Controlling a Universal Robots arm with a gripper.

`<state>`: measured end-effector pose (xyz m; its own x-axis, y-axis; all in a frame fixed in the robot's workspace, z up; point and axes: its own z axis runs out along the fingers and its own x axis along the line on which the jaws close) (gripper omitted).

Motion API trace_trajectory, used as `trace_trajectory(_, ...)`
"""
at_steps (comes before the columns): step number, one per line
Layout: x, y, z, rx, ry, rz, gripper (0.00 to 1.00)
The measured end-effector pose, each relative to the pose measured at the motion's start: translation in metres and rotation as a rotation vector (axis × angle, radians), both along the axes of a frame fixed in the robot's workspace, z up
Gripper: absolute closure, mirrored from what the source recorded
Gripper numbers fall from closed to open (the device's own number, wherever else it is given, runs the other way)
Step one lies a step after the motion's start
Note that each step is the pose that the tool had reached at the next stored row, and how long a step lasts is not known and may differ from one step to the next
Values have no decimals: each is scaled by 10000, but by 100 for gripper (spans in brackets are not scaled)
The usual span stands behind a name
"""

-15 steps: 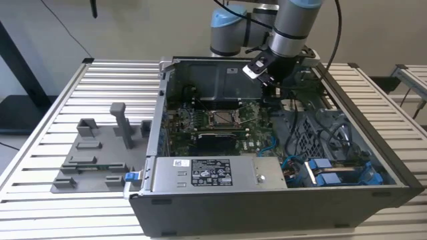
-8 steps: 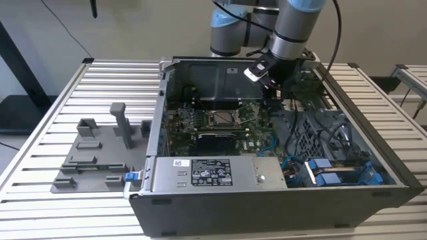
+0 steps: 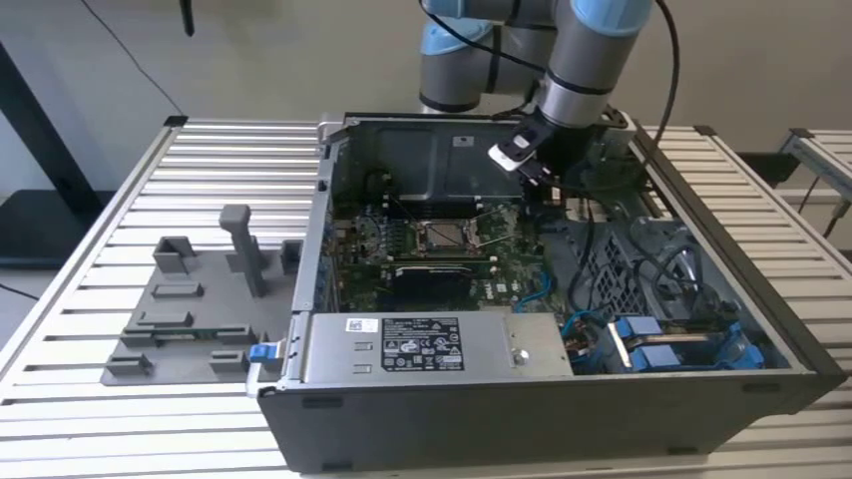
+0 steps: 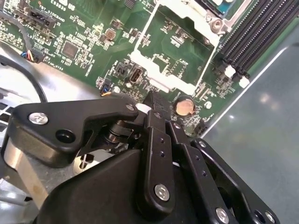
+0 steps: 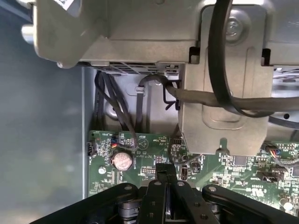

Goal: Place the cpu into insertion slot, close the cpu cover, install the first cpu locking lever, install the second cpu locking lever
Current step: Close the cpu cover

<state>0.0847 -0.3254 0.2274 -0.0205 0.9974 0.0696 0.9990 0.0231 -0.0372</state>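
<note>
I have the tool [image 4: 152,99] with its fingers pressed together, nothing between them. It sits low over the green board [image 4: 84,28] beside the coin cell [image 4: 184,106], hard by the case wall [image 5: 42,140]. The insertion slot [image 3: 440,236] lies mid-board, apart from the tool toward the exterior view's left, with open board between. What lies in it I cannot tell. Cables [image 3: 626,249] crowd the exterior view's right.

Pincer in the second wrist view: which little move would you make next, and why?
Probably ease the pincer across the green board toward the insertion slot. Its tips hang beside the round battery, off to one side of the slot, so nothing there seems within reach.
</note>
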Motion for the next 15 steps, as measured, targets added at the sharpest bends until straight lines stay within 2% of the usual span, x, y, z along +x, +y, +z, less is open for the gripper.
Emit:
trace_trajectory(2, 7, 0, -28, 1, 21, 81, 89)
trace_trajectory(4, 11, 0, -48, 0, 76, 151, 89)
trace_trajectory(5, 12, 0, -54, 0, 123, 174, 89)
trace_trajectory(7, 18, 0, -57, 1, 273, 196, 89)
trace_trajectory(8, 21, 0, -59, 3, 314, 207, 89)
trace_trajectory(13, 32, -3, -59, 2, 388, 237, 89)
trace_trajectory(15, 33, -5, -57, 4, 447, 245, 89)
